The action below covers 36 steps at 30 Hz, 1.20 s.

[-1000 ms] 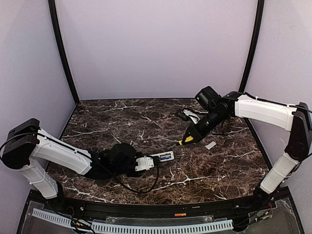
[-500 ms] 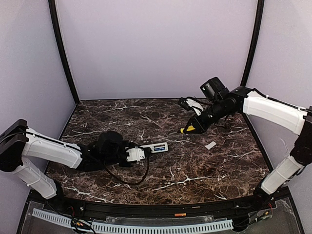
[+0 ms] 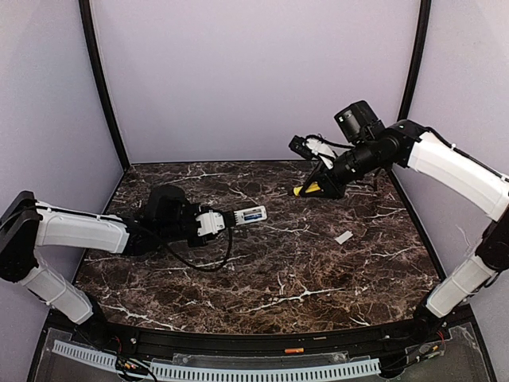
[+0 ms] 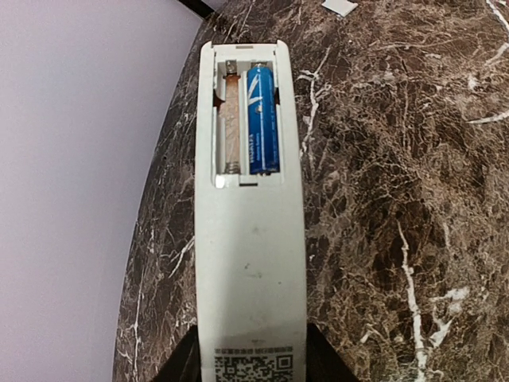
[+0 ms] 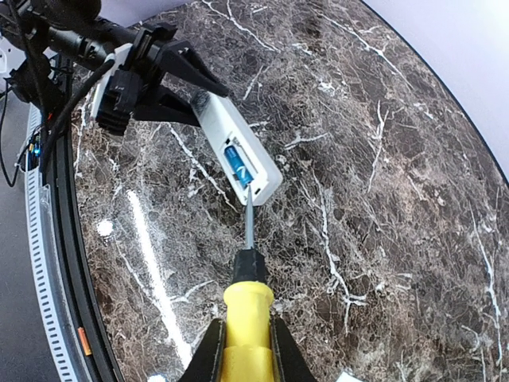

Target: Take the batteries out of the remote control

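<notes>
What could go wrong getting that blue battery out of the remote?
The left gripper clamps the remote control only at its code-mark end, so a push from the yellow tool in the right gripper could twist it loose. The one battery lies in an open bay beside an empty slot; pried free, it might drop onto the marble table and roll away.

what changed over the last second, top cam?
Left gripper carried the remote control farther back and slightly left. Right gripper pulled the yellow tool rearward, widening the gap between them. Both grips unchanged; white lid piece stayed put.
</notes>
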Tool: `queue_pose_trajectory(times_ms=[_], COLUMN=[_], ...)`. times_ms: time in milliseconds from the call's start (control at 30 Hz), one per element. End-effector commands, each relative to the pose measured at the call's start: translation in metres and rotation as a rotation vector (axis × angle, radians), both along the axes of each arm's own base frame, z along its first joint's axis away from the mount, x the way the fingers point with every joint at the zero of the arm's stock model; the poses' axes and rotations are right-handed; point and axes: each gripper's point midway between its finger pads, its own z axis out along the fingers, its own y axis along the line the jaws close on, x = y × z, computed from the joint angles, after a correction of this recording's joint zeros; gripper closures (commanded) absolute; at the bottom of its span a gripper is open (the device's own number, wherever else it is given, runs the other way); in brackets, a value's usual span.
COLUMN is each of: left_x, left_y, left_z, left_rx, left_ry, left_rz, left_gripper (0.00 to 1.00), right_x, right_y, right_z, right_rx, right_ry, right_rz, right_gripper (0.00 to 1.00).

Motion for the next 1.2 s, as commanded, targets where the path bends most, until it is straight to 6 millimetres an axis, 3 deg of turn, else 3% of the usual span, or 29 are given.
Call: queue_pose_trajectory(times_ms=[0, 233, 433, 767, 1167], left_x=[0.01, 0.015, 0.0, -0.027, -0.029], left_y=[-0.005, -0.012, -0.013, -0.01, -0.009], left_z=[0.02, 0.017, 0.015, 0.003, -0.001], left_rx=[-0.018, 0.009, 0.01, 0.052, 0.097], left_ry=[-0.009, 0.025, 0.066, 0.005, -0.028], left_rz=[-0.062, -0.101, -0.13, -0.127, -0.126], left_gripper=[1.0, 1.0, 1.0, 1.0, 1.0], right_x=[-0.011, -0.012, -0.012, -0.027, -0.034], right_y=[0.009, 0.029, 0.04, 0.046, 0.053], right_z=[0.014, 0.004, -0.017, -0.035, -0.045], right_rx=[-0.001, -0.064, -0.134, -0.174, -0.215], right_ry=[-0.012, 0.0, 0.005, 0.05, 0.048], right_rz=[0.113, 0.164, 0.181, 0.217, 0.24], right_gripper=[1.0, 1.0, 1.0, 1.0, 1.0])
